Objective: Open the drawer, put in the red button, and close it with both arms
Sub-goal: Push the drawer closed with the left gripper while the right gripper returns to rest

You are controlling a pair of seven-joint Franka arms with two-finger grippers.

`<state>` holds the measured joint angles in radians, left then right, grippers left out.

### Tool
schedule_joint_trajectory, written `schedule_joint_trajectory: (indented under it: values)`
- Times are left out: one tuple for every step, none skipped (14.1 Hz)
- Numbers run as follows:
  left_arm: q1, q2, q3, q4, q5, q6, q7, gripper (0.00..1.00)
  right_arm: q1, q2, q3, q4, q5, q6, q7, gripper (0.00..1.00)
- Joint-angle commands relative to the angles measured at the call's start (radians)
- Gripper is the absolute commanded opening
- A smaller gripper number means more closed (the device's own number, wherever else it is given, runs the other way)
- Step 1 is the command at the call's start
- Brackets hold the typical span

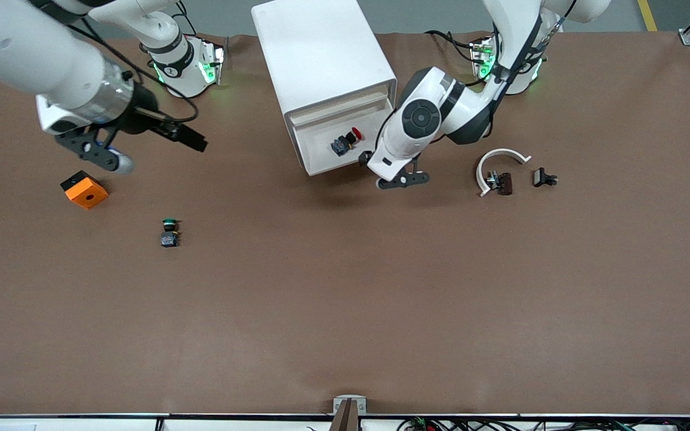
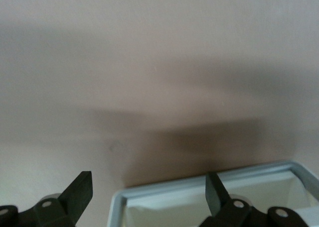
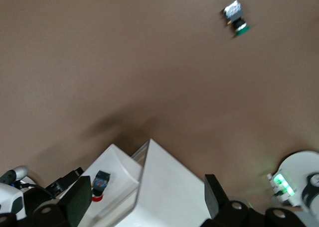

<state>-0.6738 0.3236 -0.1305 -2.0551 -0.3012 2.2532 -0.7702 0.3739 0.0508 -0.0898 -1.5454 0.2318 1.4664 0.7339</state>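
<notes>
The white cabinet [image 1: 321, 54] stands between the arms' bases. Its lowest drawer [image 1: 327, 158] is pulled out toward the front camera. The red button [image 1: 346, 142] lies in the drawer, cap toward the left arm's end. My left gripper [image 1: 403, 178] is open and empty, low beside the drawer's front corner at the left arm's end. The left wrist view shows that corner's rim [image 2: 259, 170] between the open gripper [image 2: 148, 182]. My right gripper [image 1: 102, 157] is open and empty, up over the table by the orange cube. Its wrist view [image 3: 147, 187] shows the cabinet [image 3: 169, 192], drawer [image 3: 117, 167] and red button [image 3: 99, 184].
An orange cube with a hole [image 1: 84, 189] and a green-capped button [image 1: 169, 232] lie toward the right arm's end. A white curved piece [image 1: 498, 164], a dark part [image 1: 504, 182] and a small black part [image 1: 544, 178] lie toward the left arm's end.
</notes>
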Motion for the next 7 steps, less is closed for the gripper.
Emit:
schedule_joint_trajectory:
  values:
    - [0.002, -0.028, -0.063, -0.03, 0.013, 0.016, -0.063, 1.0, -0.038, -0.063, 0.019, -0.067, -0.095, 0.014, -0.143, 1.0]
    - [0.002, -0.026, -0.081, -0.031, 0.013, 0.016, -0.078, 1.0, -0.064, -0.074, 0.019, -0.07, -0.104, 0.015, -0.196, 1.0]
    - [0.002, -0.026, -0.101, -0.031, 0.013, 0.016, -0.095, 1.0, -0.102, -0.075, 0.019, -0.07, -0.106, 0.014, -0.268, 1.0]
    - [0.002, -0.026, -0.122, -0.031, 0.013, 0.016, -0.11, 1.0, -0.137, -0.077, 0.019, -0.068, -0.106, 0.014, -0.337, 1.0]
    - [0.0, -0.025, -0.141, -0.031, 0.013, 0.016, -0.125, 1.0, -0.179, -0.077, 0.019, -0.068, -0.106, 0.015, -0.408, 1.0]
    - [0.002, -0.023, -0.164, -0.031, 0.013, 0.016, -0.148, 1.0, -0.209, -0.075, 0.019, -0.068, -0.106, 0.018, -0.465, 1.0]
    - [0.002, -0.023, -0.176, -0.031, 0.013, 0.016, -0.161, 1.0, -0.234, -0.074, 0.019, -0.068, -0.108, 0.025, -0.513, 1.0]
